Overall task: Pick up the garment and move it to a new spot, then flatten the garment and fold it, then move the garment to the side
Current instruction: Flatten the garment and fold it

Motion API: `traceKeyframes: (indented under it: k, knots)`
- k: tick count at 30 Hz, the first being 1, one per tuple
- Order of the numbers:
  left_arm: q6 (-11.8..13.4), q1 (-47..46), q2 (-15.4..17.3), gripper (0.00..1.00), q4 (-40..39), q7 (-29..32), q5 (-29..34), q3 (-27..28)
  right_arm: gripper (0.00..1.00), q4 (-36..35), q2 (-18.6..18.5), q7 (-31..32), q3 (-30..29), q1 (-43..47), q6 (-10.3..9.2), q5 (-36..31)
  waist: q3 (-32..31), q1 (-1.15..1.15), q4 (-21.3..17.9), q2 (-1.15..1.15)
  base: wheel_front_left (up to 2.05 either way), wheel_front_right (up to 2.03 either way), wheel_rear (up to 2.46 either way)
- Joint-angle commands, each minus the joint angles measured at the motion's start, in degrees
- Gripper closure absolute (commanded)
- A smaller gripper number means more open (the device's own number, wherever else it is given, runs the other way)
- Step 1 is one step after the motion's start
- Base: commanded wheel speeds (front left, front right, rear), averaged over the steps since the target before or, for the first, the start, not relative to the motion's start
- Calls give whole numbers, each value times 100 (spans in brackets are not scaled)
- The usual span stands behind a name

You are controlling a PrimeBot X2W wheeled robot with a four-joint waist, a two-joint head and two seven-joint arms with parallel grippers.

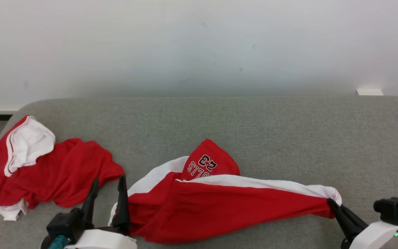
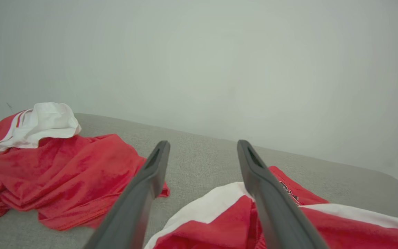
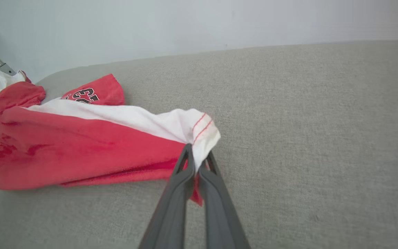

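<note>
Pinching shut with the right claw [image 1: 332, 203] on the white-hemmed corner of the garment [image 1: 226, 207], sprawled lower centre on the grey table [image 1: 288, 131]. Holding the left claw [image 1: 109, 180] wide open, empty, by its left edge. Pick-up in hand; next, likely: open right, let the corner go.

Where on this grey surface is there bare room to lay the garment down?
Bare grey surface runs behind both garments, widest at the right, past the right gripper pinching the numbered garment. The left is crowded: crumpled garment, open left gripper.
</note>
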Motion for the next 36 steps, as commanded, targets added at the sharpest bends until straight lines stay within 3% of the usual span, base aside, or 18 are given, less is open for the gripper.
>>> traceKeyframes:
  k: [1, 3, 4, 5, 13, 20, 26, 30, 36]
  knots:
    - [-1, 14, 22, 0, 7, -3, 12, 0, 100, 4, -49, -47, -76, 170, -8, 63, -22, 0, -102, 0, 0, 0, 0]
    - [-11, 13, 21, 0, 18, -3, 16, -15, 95, 87, -44, -87, -141, 314, -8, 63, -14, 0, -166, 0, 0, 0, 0]
    - [-16, 18, 21, 0, 24, -3, 24, -26, 38, 138, -21, -124, -170, 361, -8, 36, -9, 0, -195, 0, 0, 0, 0]
    - [-8, 22, 21, 0, 23, -3, 35, -35, 0, 167, 37, -155, -194, 394, -8, 58, -5, 0, -219, 0, 0, 0, 0]
    - [-63, -14, 22, 0, 32, -3, 118, 40, 0, 94, 241, -668, -449, 347, -8, -58, -50, 0, -316, 0, 0, 0, 0]
    - [-167, -51, 22, 0, 56, -3, 122, 126, 0, -356, 445, -1035, -1087, 488, -8, -556, -146, 0, -253, 0, 0, 0, 0]
    - [-403, -274, 128, 0, 493, 42, 81, 103, 0, -562, 751, -1059, -1359, 687, -8, -972, -203, 0, -255, 0, 0, 0, 0]
    - [-602, -714, 348, 0, 792, 562, -7, -50, 0, -600, 842, -1057, -1394, 758, -8, -1169, -171, 0, -344, 0, 0, 0, 0]
    - [-817, -1670, 818, 0, 1058, 2130, -416, -437, 0, -637, 910, -1051, -1443, 623, -8, -1260, 35, 0, -705, 0, 0, 0, 0]
